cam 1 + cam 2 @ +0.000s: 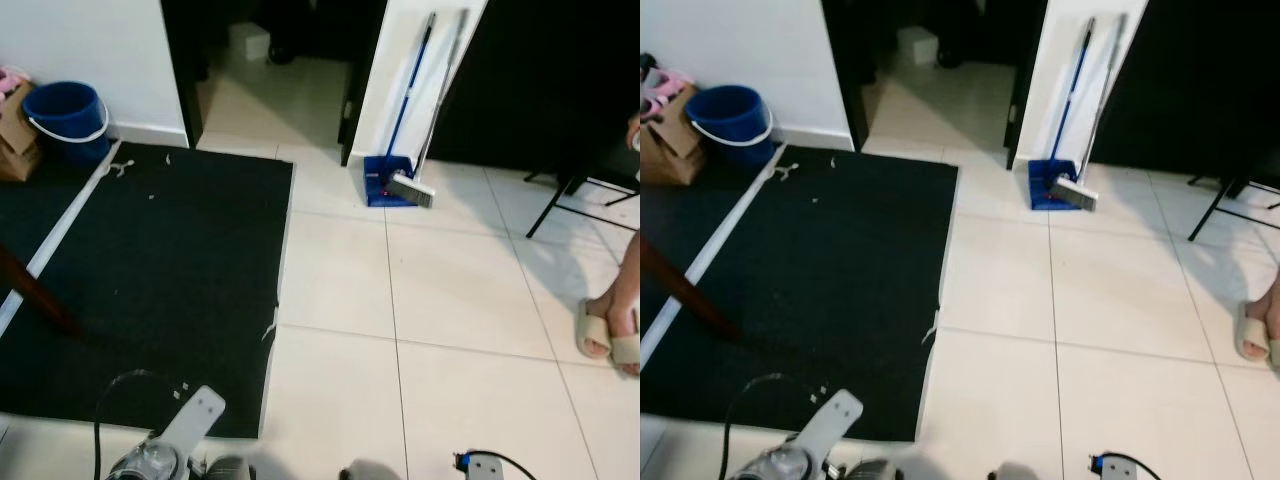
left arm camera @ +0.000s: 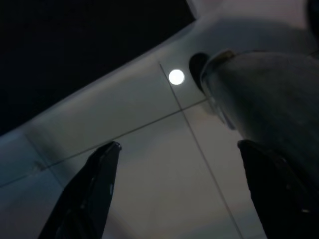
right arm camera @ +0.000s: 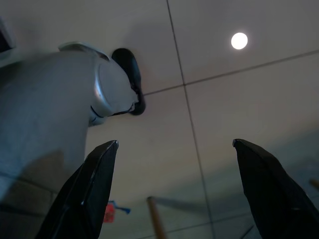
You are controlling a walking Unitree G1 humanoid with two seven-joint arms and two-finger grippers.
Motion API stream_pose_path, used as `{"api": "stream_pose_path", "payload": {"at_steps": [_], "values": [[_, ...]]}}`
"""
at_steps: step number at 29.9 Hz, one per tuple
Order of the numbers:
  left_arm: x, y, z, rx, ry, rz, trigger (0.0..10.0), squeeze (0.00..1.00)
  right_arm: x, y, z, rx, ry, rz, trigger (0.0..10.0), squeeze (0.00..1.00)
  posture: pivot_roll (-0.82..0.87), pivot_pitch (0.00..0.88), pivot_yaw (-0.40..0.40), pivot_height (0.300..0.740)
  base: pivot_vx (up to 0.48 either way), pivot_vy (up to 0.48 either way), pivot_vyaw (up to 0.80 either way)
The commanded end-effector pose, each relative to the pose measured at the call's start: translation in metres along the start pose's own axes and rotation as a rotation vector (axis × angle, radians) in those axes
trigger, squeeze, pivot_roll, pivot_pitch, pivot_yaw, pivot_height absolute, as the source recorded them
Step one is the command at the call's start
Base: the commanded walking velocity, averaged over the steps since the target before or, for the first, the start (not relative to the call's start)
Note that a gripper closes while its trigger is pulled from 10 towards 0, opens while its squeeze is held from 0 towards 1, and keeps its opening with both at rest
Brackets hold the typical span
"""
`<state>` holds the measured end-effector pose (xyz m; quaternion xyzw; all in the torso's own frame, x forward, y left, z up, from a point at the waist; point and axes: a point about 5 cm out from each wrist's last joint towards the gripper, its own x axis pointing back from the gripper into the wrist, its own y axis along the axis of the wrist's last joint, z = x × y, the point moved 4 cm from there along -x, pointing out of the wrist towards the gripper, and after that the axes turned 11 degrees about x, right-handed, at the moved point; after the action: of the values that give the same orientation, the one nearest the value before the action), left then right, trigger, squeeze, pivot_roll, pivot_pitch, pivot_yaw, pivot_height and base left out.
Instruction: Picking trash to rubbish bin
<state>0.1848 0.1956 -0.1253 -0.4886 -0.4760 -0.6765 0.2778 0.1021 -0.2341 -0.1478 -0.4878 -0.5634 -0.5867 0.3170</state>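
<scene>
Here's the view over a white tiled floor (image 1: 450,300) with a black mat (image 1: 160,290) spread across the robot's left side, small white scraps of trash (image 1: 122,168) scattered on the mat's far edge and another bit (image 1: 181,391) near its close edge. A blue bucket (image 1: 68,120) stands in the far left corner beside a cardboard box (image 1: 14,135), well apart from a blue dustpan and broom (image 1: 398,185) leaning against the far wall. A person's sandalled feet (image 1: 610,335) rest at the right. Left gripper (image 2: 179,174) hangs over tile, jaws wide apart, holding nothing; right gripper (image 3: 174,174) likewise, jaws spread over tile
</scene>
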Motion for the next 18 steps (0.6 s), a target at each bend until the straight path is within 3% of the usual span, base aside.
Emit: {"api": "stream_pose_path", "payload": {"at_steps": [1,18], "values": [[-0.0017,-0.0102,-0.0126,-0.001,-0.035,0.032,10.0,0.0,0.0006,-0.0043,-0.0039,0.0,-0.011,0.014,10.0,0.0,0.14,0.086,-0.032,0.74,0.0,-0.431,0.0],[-0.002,-0.0077,-0.0136,0.0,-0.042,0.028,10.0,0.0,0.0002,0.0,-0.004,-0.02,-0.009,-0.004,10.0,0.0,0.14,0.086,-0.028,0.74,0.0,-0.43,0.0]]}}
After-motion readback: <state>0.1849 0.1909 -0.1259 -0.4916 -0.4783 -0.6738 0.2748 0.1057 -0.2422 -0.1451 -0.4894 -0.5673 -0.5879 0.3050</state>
